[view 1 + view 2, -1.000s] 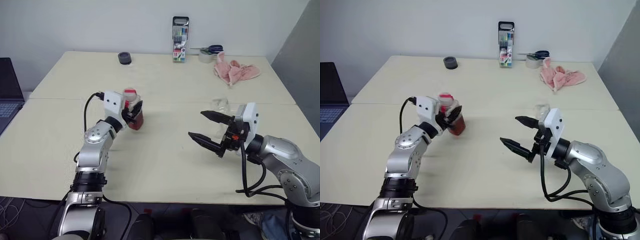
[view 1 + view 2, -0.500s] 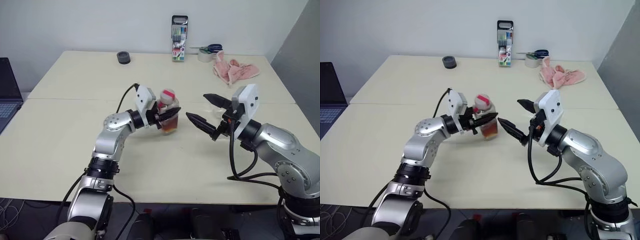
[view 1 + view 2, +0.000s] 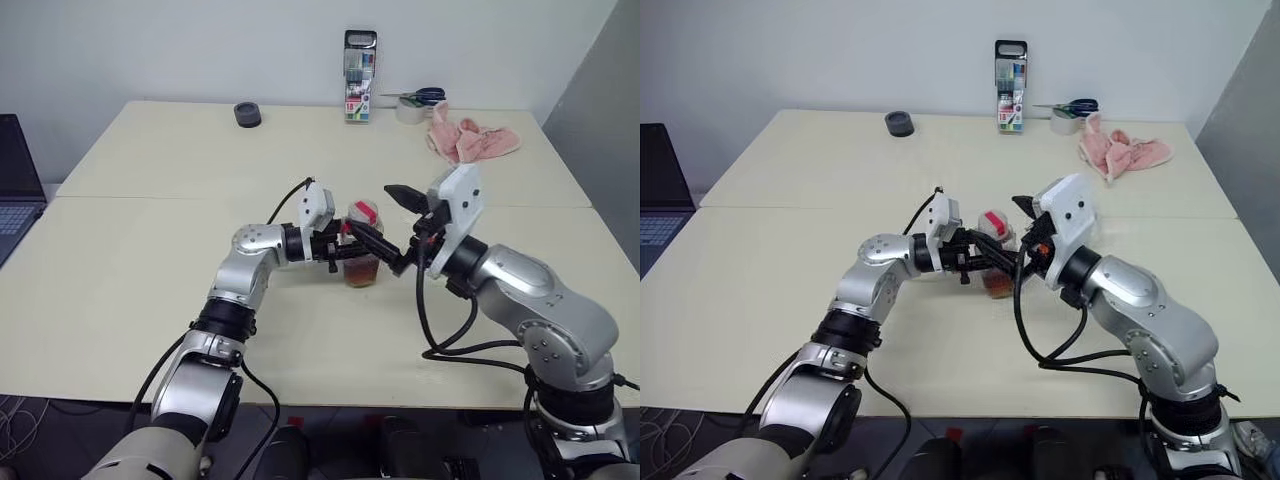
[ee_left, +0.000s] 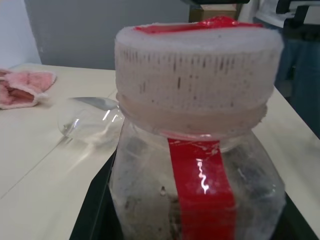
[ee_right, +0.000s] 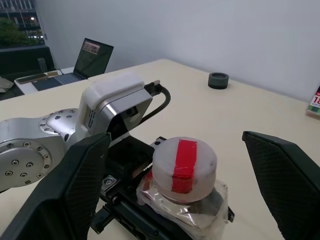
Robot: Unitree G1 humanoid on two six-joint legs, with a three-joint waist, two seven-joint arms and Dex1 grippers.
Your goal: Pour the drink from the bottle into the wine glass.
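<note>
From overhead, the left gripper (image 3: 362, 247) is clamped on the bottle (image 3: 361, 258) near the middle of the cream table (image 3: 120, 270), the amber drink (image 3: 361, 272) sitting low in it, while the right gripper (image 3: 398, 228) comes in from the other side with its fingers spread wide on either side of the cap. Along the left wrist, the bottle's cap (image 4: 197, 75) with its red strip looms close between the fingers, and the wine glass (image 4: 90, 119) lies on its side on the tabletop behind it, near a pink cloth (image 4: 22, 88). Along the right wrist, the two black fingers (image 5: 65, 185) stand far apart with the capped bottle between them, touching neither, and a laptop (image 5: 92, 54) and a small dark round object (image 5: 218, 80) sit farther off.
</note>
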